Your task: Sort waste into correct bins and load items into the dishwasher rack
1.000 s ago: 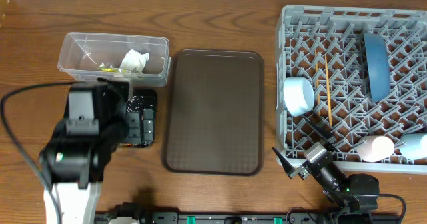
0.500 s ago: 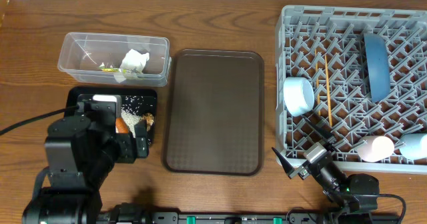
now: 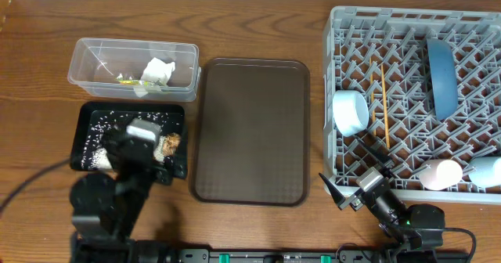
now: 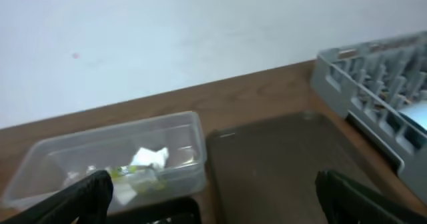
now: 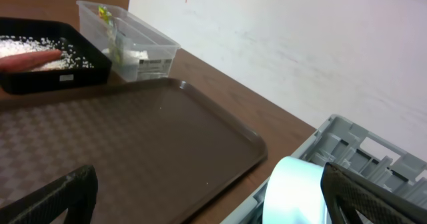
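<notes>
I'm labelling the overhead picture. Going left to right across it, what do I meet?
clear tub → brown serving tray → dishwasher rack, holding in turn: white bowl → chopsticks → blue plate → light-blue cup

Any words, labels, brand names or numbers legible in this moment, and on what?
No text can be read in any view.
Sticker on the clear tub: printed, but too small and blurred to read.
White tag on the black tray: too small to read.
</notes>
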Available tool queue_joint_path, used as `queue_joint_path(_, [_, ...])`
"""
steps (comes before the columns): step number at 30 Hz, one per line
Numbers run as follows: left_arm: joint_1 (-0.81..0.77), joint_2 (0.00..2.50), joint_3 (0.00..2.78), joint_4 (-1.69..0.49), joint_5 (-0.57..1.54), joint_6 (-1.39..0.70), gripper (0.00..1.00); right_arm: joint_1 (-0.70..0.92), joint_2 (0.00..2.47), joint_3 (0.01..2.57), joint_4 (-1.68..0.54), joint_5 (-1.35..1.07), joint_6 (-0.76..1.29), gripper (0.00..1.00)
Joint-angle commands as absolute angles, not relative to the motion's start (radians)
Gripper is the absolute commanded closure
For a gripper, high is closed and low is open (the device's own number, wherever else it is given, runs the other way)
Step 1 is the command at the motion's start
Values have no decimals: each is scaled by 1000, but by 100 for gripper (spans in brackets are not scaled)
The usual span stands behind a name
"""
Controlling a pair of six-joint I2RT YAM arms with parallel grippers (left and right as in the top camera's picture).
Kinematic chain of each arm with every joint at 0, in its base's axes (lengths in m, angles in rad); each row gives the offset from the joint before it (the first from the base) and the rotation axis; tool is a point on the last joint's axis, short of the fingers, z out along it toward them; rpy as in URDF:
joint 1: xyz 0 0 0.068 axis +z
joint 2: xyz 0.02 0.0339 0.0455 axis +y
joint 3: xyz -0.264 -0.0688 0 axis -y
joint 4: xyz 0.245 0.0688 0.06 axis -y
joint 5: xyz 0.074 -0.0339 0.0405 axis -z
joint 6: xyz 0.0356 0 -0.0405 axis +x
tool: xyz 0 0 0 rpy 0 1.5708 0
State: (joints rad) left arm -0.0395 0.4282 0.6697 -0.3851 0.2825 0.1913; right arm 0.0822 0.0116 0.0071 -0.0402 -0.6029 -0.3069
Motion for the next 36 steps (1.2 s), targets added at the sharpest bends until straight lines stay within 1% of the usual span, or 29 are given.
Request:
queue_joint_path(1, [-60, 340, 578, -347, 305, 213, 2, 64, 6, 6, -44, -610, -315, 1])
queue_joint_path(8, [-64, 149, 378, -252, 306, 213, 2, 64, 6, 6, -44, -610, -315, 1])
queue_joint_path(16, [-65, 7, 244, -185, 306, 213, 2, 64, 6, 6, -44, -610, -315, 1])
queue_joint_path(26, [-65, 2, 57, 83, 307, 204, 2, 64, 6, 6, -44, -610, -315, 1])
queue_joint_path(30, [-65, 2, 2, 127, 306, 205, 2, 64, 6, 6, -44, -610, -315, 1])
queue_joint_path(36, [-66, 2, 4, 107, 305, 205, 2, 64, 6, 6, -44, -610, -315, 1])
